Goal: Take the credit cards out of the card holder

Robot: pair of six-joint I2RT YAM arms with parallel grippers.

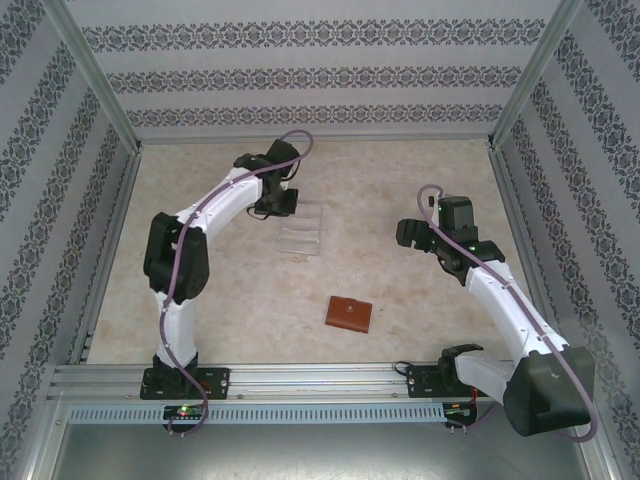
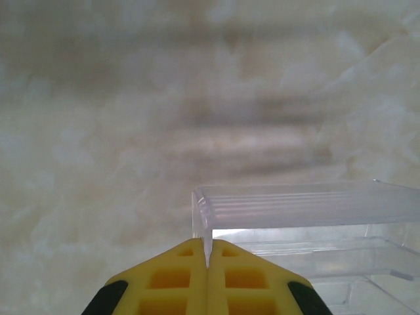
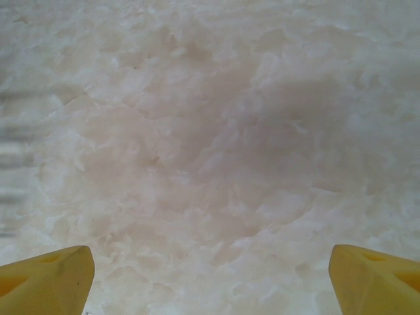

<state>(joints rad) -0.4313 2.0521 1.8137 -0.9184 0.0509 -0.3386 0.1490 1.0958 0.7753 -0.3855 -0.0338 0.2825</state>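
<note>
The card holder (image 1: 349, 313), a small brown leather wallet, lies folded shut on the table between the two arms, nearer the front edge. The credit cards are hidden. My left gripper (image 1: 276, 206) is at the back of the table, shut (image 2: 207, 252) on the thin end wall of a clear ridged plastic rack (image 2: 308, 203). My right gripper (image 1: 408, 236) hangs to the right of the rack, well behind the wallet. Its yellow fingers (image 3: 49, 279) stand wide open (image 3: 209, 266) over bare table, with nothing between them.
The clear rack (image 1: 300, 232) sits at the back centre-left of the marbled table top (image 1: 400, 180). Patterned walls enclose the table on three sides. An aluminium rail (image 1: 320, 378) carrying both arm bases runs along the near edge.
</note>
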